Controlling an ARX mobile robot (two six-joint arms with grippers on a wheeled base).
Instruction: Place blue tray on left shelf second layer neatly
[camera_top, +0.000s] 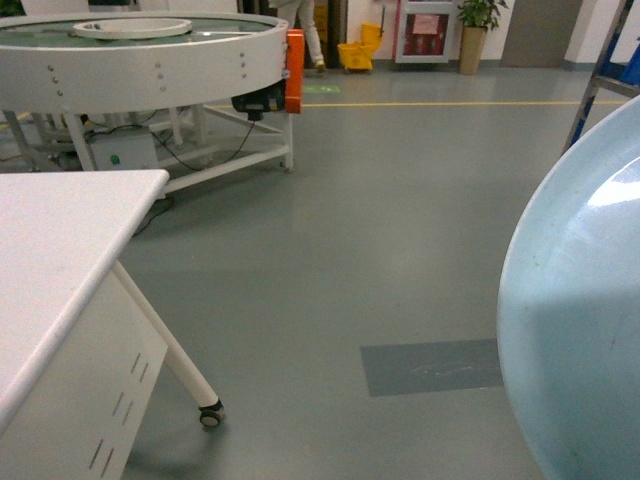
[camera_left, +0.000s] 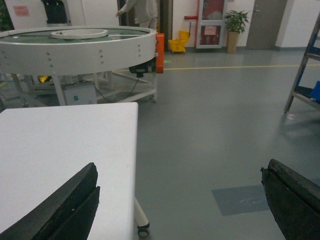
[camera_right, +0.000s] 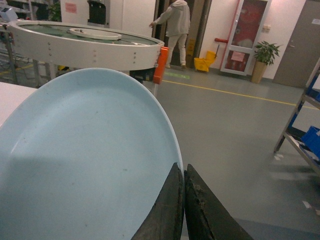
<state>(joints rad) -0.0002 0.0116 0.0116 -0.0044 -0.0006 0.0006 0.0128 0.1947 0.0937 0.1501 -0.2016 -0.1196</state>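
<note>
The glossy, likely slippery blue tray is pinched at its rim by the closed right gripper; the left gripper is held wide open, empty.

There was one pale light-blue round glossy tray, one white rectangular table and one large white round conveyor table. One yellow mop bucket, one potted green plant and one person in light clothing stood far off.
</note>
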